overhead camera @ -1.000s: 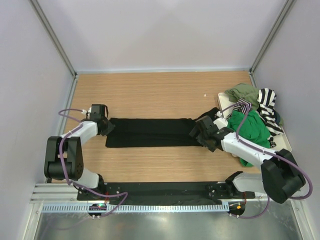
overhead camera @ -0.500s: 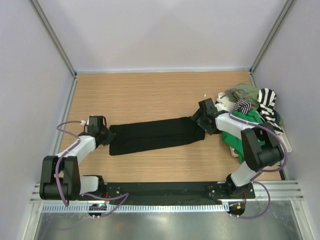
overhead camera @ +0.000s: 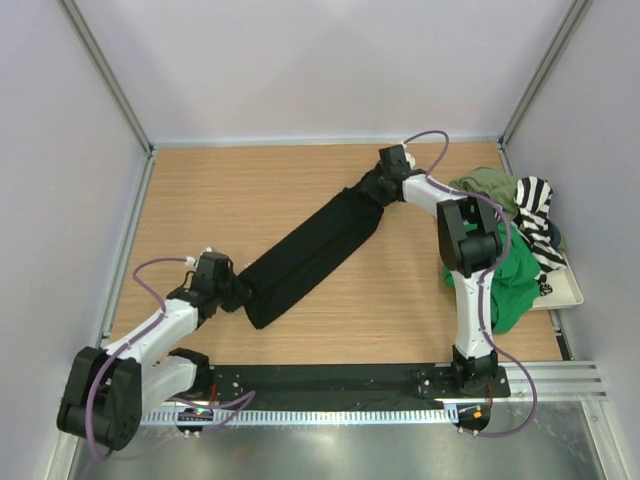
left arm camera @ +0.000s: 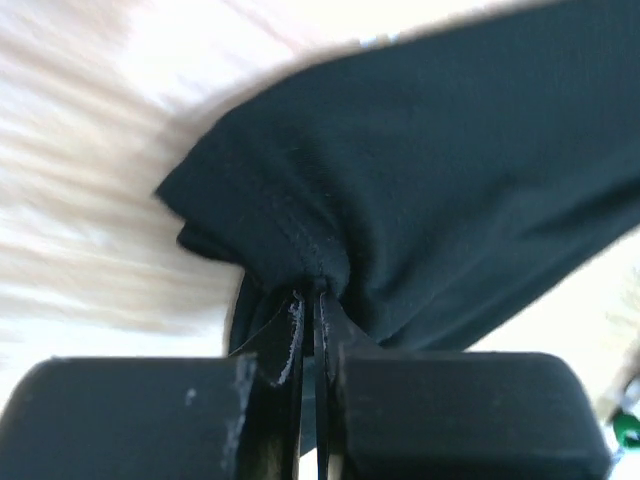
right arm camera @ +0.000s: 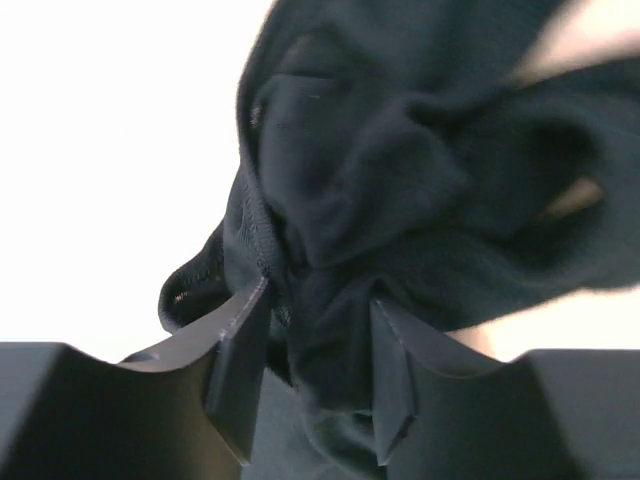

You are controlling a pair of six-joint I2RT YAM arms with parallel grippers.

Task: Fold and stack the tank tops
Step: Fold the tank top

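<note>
Stretching in a long diagonal band across the desk (overhead camera: 250,190), the black tank top (overhead camera: 310,250) runs from near the near-left corner up toward the far edge, right of the middle. The left gripper (overhead camera: 235,295) is clenched on its near end: in the left wrist view the fingers (left arm camera: 335,330) stand pressed almost together, with a gathered hem pinched between them. The desk behind is a pale blur there. The right gripper (overhead camera: 372,188) grasps the far end. From above its fingertips are lost under the wrist and the dark cloth, but its own camera shows the two fingers (right arm camera: 240,350) standing apart with a thick wad of black fabric filling the gap between them. Part of that bundle runs out of the frame at the bottom. Whether the middle of the garment lies on the wood or hangs just above it cannot be told from above.

Against the right edge lies a heap of the others: an olive tank top (overhead camera: 488,184) farthest back, a striped tank top (overhead camera: 535,205) beside it, and a green tank top (overhead camera: 505,270) nearest, partly crossed by the right arm. A white tray (overhead camera: 568,288) shows only as a strip under the heap
</note>
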